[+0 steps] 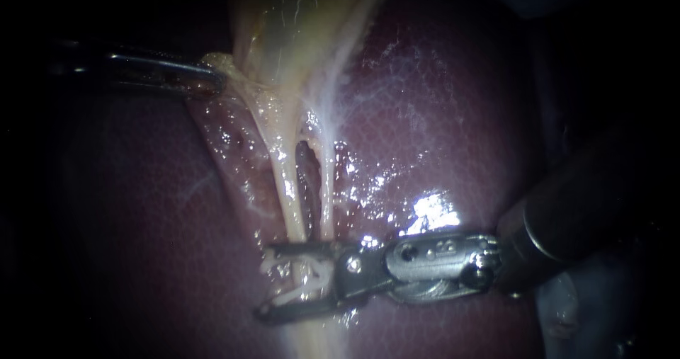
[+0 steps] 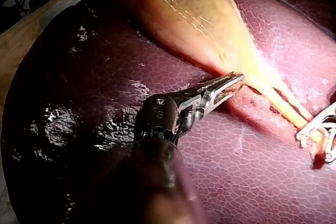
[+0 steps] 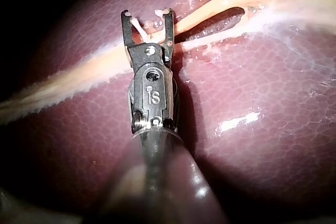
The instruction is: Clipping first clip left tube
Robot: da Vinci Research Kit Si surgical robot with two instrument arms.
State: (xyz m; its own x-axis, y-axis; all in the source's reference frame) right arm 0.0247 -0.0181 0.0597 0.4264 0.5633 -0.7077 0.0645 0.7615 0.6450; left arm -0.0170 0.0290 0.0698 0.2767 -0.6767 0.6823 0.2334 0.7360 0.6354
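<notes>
At the near end of the two tubes, the right instrument (image 1: 268, 279) stands with its jaws wide apart; both jaws bear on a white clip (image 1: 306, 274) held open between them, one leg along each jaw.
- Task item: the left tube (image 1: 289, 189) is a pale yellow, glistening strand; it runs from the gallbladder (image 1: 297, 33) toward the near side and passes behind the open clip and both jaws.
- Neighbour: the right tube (image 1: 327, 189) is thinner and whiter; it lies just beside the left tube, with a dark slit between them, and meets the jaws close to their hinge; whether it lies inside the clip cannot be told.
- Near side of the jaws: a single pale band continues over the liver (image 1: 439, 118).

Right wrist view: the right instrument (image 3: 147, 14) is seen along its shaft; the clip (image 3: 135, 24) shows as white tips at the jaw ends; the left tube (image 3: 210, 9) crosses behind the jaws, while the right tube (image 3: 210, 40) reaches the side of one jaw near the hinge.

Far left: the left instrument (image 1: 219, 79) has its jaws pressed together on a fold of tissue at the narrow end of the gallbladder; the fold is drawn taut toward the tip.

Left wrist view: the left instrument (image 2: 239, 80) shows its slotted jaws at the gallbladder (image 2: 178, 14); this view shows the gallbladder's broad tan body, the dark red liver (image 2: 105, 77) with its mottled surface, and a pale wooden surface (image 2: 21, 45) beyond the liver's edge; the right instrument (image 2: 318, 139) appears ahead, over the tubes.
</notes>
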